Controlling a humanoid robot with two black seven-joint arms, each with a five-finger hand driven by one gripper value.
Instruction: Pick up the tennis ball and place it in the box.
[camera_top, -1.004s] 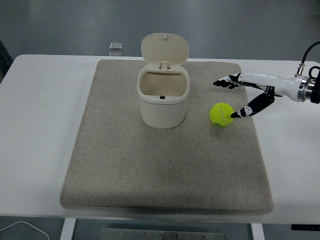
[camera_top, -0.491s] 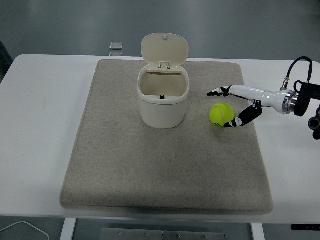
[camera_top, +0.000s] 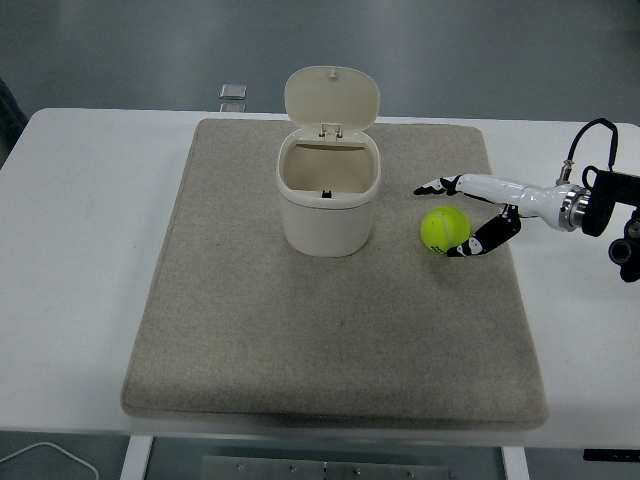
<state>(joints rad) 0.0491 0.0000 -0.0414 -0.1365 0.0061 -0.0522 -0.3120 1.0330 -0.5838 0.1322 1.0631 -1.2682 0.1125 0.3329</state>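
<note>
My right hand (camera_top: 478, 208) reaches in from the right edge over the grey mat (camera_top: 330, 330). It is spread wide and holds nothing: the upper fingers (camera_top: 432, 187) extend past the far side of the tennis ball (camera_top: 445, 230), and the thumb (camera_top: 470, 246) curves along the ball's near right side. I cannot tell whether the thumb tip touches the ball or sits just beside it.

The tennis ball rests on the mat, to the right of the box (camera_top: 328, 196) and apart from it. The box stands upright on the far half of the mat, its hinged lid (camera_top: 331, 97) tipped back and open, the inside empty as far as I can see.

The mat lies flat on the white table (camera_top: 70, 250). A small dark object (camera_top: 232, 92) sits at the table's far edge.
</note>
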